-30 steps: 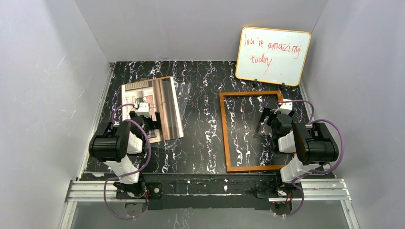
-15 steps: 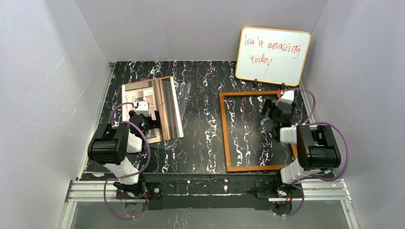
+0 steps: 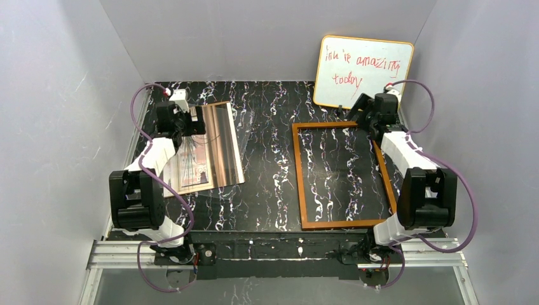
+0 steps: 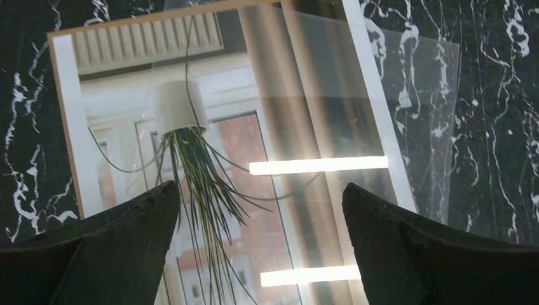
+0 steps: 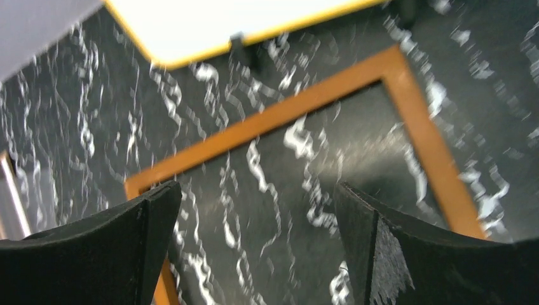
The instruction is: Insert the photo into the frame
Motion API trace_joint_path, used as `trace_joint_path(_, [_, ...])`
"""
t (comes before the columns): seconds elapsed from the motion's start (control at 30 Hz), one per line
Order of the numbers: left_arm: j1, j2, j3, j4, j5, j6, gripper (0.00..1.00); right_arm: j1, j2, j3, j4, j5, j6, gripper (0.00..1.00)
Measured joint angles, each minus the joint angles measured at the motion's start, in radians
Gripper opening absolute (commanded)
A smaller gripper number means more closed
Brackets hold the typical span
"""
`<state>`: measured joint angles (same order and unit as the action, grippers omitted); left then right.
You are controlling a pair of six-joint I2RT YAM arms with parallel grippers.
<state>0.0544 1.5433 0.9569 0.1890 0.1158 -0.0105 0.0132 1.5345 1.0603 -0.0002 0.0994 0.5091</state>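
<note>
Both reached back: left gripper over photo, right gripper seemingly over frame.

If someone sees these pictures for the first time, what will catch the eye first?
The whiteboard with red handwriting, standing at the back right. Next, the orange frame lying on the dark marbled table just in front of it, and the glossy photo at the left.

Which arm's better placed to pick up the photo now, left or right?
Left. The left gripper hangs open over the photo; the right gripper, also open, is over the frame's far corner.
</note>
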Motion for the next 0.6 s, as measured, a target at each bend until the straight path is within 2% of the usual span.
trace_joint_path(0.1, [0.001, 0.000, 0.057, -0.144, 0.027, 0.000, 0.98, 0.080, -0.028, -0.020, -0.087, 0.010, 0.008, 0.99])
trace_joint_path(0.37, [0.003, 0.000, 0.080, -0.366, 0.065, 0.000, 0.98, 0.511, 0.043, 0.086, -0.249, 0.145, 0.008, 0.99])
trace_joint_path(0.6, [0.003, -0.002, 0.108, -0.456, 0.085, 0.024, 0.98, 0.667, 0.198, 0.151, -0.351, 0.266, 0.049, 0.89])
